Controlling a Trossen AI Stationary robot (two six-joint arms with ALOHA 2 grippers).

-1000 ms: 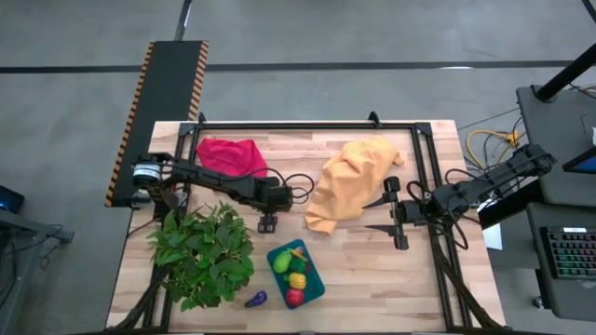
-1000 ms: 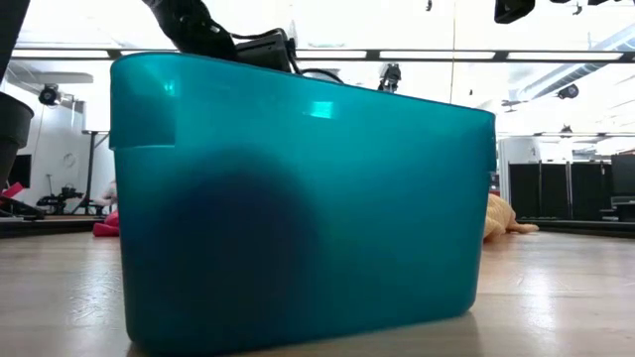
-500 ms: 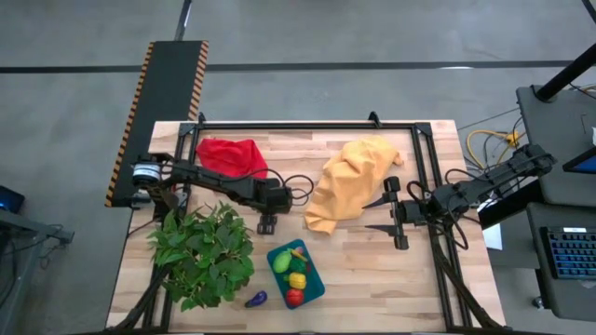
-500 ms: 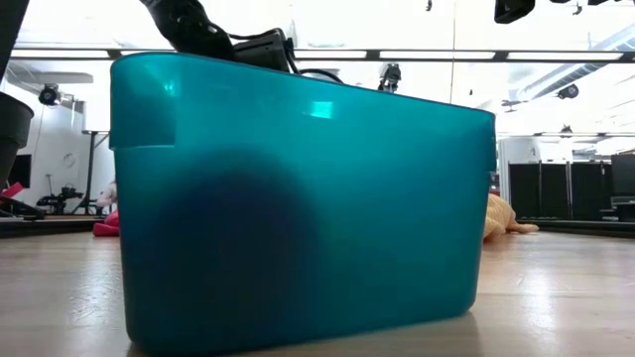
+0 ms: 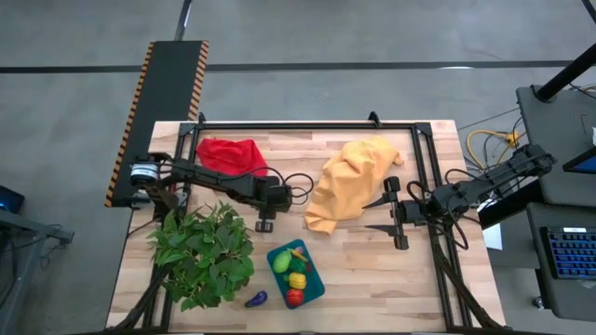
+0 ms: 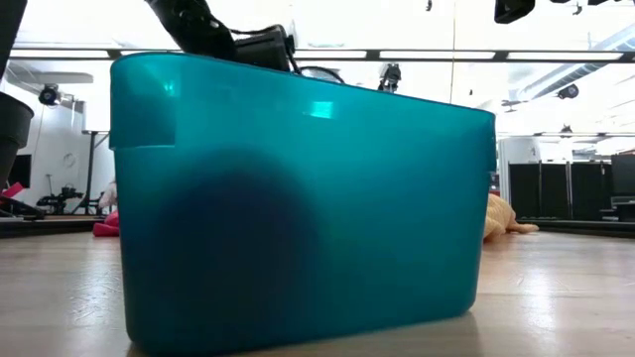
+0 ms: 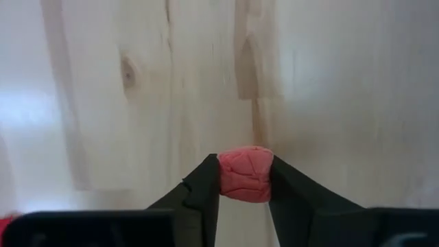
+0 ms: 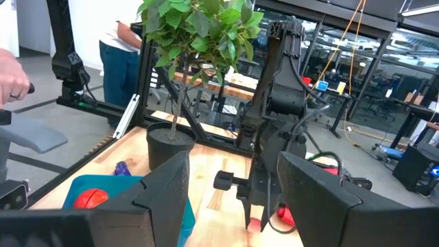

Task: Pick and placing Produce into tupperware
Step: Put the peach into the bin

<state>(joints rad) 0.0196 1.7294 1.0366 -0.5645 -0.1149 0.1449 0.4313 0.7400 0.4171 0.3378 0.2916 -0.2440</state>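
A small pink piece of produce (image 7: 245, 174) sits on the table (image 5: 372, 270), near its middle, squeezed between the two fingers of the left gripper (image 7: 245, 184). So this is the picking-up step. Next it must be lifted and carried to the tupperware (image 5: 312, 284) by the front edge, which already holds some fruit. The right gripper (image 5: 399, 223) waits half open, empty, toward the right edge.
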